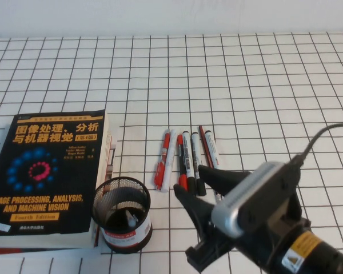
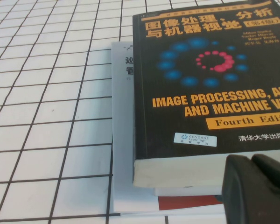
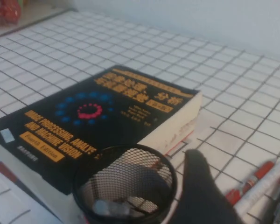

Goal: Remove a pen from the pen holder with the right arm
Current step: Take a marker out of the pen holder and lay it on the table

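The right gripper (image 1: 188,180) hangs at three o'clock of the mesh pen holder (image 1: 121,214), jaws wide apart and empty above the near ends of the pens (image 1: 186,157) lined up on the table. To my eye the pen is laid down, not gripped. One pen (image 1: 130,217) stands inside the holder, and the left gripper (image 2: 253,163) sits parked, jaws together, by the book (image 1: 46,171) at nine o'clock.

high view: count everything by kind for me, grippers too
books, stacked: at least 2
pen holder: 1
pens on the table: 7
pen in the holder: 1
right gripper, jaws open above those pens: 1
total: at least 12
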Action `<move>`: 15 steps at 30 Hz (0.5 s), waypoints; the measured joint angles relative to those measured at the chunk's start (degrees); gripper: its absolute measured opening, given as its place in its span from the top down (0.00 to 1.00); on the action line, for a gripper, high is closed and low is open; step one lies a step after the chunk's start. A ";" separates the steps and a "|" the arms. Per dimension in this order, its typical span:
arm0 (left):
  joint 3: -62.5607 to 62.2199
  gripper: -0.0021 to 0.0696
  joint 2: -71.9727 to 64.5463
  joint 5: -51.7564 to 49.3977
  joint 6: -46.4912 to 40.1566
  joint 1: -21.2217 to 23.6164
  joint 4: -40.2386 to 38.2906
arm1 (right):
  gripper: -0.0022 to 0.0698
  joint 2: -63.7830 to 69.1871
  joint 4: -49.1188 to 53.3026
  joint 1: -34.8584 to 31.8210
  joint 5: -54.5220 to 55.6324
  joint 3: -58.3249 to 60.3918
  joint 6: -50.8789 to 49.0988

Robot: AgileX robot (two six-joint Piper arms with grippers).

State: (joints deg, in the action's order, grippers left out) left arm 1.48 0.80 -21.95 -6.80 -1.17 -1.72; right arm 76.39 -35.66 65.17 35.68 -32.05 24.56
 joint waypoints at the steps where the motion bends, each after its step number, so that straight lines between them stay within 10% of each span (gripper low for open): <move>1: 0.00 0.98 0.00 0.00 0.00 0.00 0.00 | 0.50 0.61 2.29 1.23 4.19 1.89 -2.28; 15: 0.00 0.98 0.00 0.00 0.00 0.00 0.00 | 0.43 18.73 26.67 3.97 28.46 7.37 -19.76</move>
State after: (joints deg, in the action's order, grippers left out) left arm 1.48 0.80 -21.95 -6.80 -1.17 -1.72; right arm 95.12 -8.99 69.14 64.14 -24.68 4.80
